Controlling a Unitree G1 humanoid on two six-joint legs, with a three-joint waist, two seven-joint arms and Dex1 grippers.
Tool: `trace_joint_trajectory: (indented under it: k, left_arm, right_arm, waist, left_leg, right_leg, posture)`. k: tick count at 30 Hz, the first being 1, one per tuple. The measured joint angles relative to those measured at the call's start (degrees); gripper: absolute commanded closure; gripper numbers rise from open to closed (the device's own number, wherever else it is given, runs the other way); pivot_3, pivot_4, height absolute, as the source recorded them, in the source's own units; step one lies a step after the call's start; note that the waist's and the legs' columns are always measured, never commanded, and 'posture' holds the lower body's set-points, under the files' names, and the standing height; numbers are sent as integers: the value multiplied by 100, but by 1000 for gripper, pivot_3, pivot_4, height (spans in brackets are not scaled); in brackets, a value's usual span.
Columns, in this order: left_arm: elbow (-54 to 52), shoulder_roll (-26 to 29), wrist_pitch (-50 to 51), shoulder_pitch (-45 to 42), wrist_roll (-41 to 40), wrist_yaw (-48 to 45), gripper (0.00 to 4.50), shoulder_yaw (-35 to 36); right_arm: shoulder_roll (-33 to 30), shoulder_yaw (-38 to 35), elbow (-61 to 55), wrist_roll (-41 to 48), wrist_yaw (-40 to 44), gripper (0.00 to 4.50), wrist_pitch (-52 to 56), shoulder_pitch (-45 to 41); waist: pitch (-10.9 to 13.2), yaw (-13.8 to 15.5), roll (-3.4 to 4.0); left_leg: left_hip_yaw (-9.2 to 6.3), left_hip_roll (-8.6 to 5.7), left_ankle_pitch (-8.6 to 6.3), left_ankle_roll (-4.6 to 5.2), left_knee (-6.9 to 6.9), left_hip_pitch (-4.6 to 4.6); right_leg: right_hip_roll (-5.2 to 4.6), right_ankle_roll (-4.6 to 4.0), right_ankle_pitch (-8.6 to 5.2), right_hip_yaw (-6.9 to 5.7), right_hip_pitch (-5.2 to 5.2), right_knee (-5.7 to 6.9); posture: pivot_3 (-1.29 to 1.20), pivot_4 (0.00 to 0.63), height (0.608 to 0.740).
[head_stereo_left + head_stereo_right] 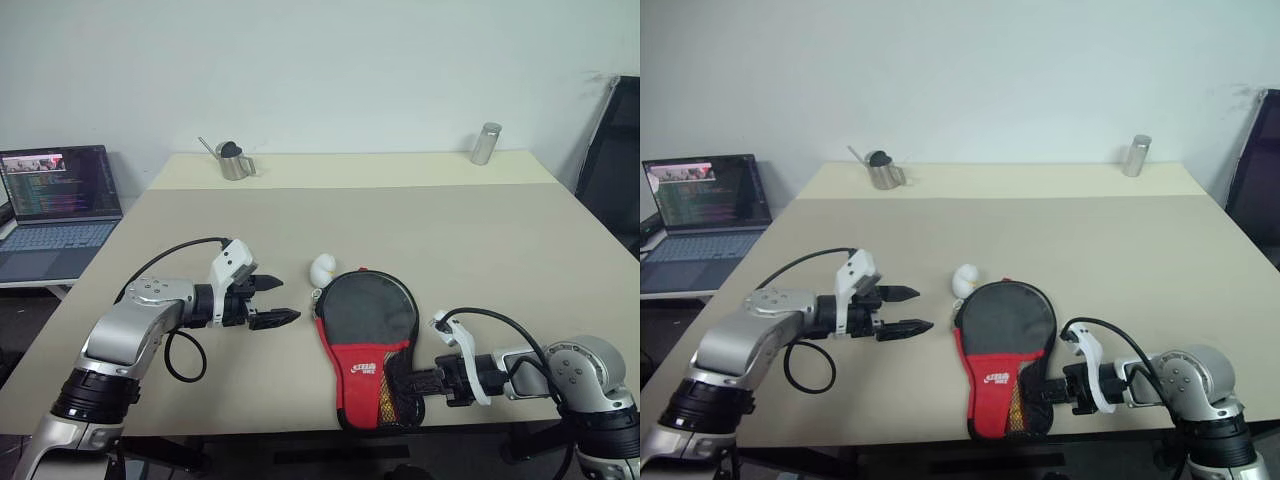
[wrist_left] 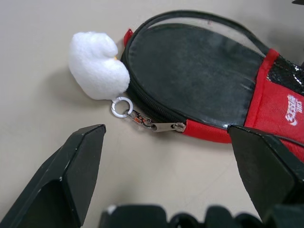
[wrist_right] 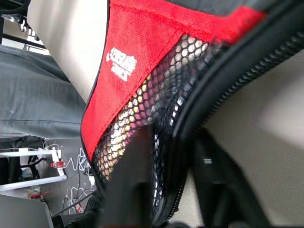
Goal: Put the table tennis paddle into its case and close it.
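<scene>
The case (image 1: 365, 335) lies flat on the table near its front edge, with its round black part away from me and its red part and mesh toward me. A white plush charm (image 1: 322, 268) sits at its far left rim, joined by a ring to the zipper pull (image 2: 164, 126). The table tennis paddle is hidden. My left gripper (image 1: 275, 302) hovers open just left of the case, pointing at the zipper pull, with nothing between its fingers (image 2: 61, 180). My right gripper (image 1: 405, 385) is at the case's mesh end (image 3: 156, 99), against the zipper edge.
An open laptop (image 1: 55, 200) stands on a side table at the left. A metal pitcher (image 1: 235, 160) and a metal cylinder (image 1: 486, 143) stand at the table's far edge. A black chair (image 1: 615, 160) is at the right. The case's red end reaches the table's front edge (image 1: 250, 432).
</scene>
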Motion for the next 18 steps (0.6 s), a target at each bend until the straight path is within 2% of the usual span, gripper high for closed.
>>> trace_joint_trajectory:
  k: [4,6,9,12,15,18]
  left_arm:
    - [9,-13,-9,0,9,54,0,1]
    - [50,-57,-19,-3,20,165,0,11]
    - [120,-99,-34,1,62,364,0,120]
    - [288,-216,-45,-16,93,611,0,299]
    - [423,-400,-22,-200,91,759,0,332]
    - [643,-522,-14,-526,101,891,0,348]
  right_arm:
    - [-367,15,-161,30,237,898,-60,-33]
    - [-1144,193,-521,-67,525,190,-369,72]
    - [-2591,483,-1025,-511,1203,87,-1228,507]
    - [-3525,515,-1025,-1099,1809,87,-2177,589]
    - [-3406,598,-928,-1421,1914,87,-2680,-182]
    - [-2504,951,-711,-1791,1599,87,-3025,-1127]
  waist:
    - [0,12,0]
    - [1,27,1]
    - [4,90,-2]
    - [6,112,-3]
    - [13,60,-17]
    - [16,34,-26]
  left_leg:
    - [0,-4,0,0,4,-1]
    - [-1,-5,-1,1,6,-3]
    - [-2,-3,-1,1,6,-6]
    - [17,-1,-1,1,7,4]
    - [20,9,-1,0,8,8]
    - [15,14,11,-19,11,6]
  right_leg:
    - [-2,1,0,-1,2,0]
    - [-2,3,-1,-4,3,-3]
    - [-3,11,-6,-14,7,-8]
    - [-2,15,-7,-12,9,-4]
    - [-1,14,-6,-4,11,-4]
    - [3,6,-1,-6,10,2]
  posture:
    - [0,150,740]
    - [0,150,740]
    - [0,150,740]
    - [0,150,740]
    - [0,150,740]
    - [0,150,740]
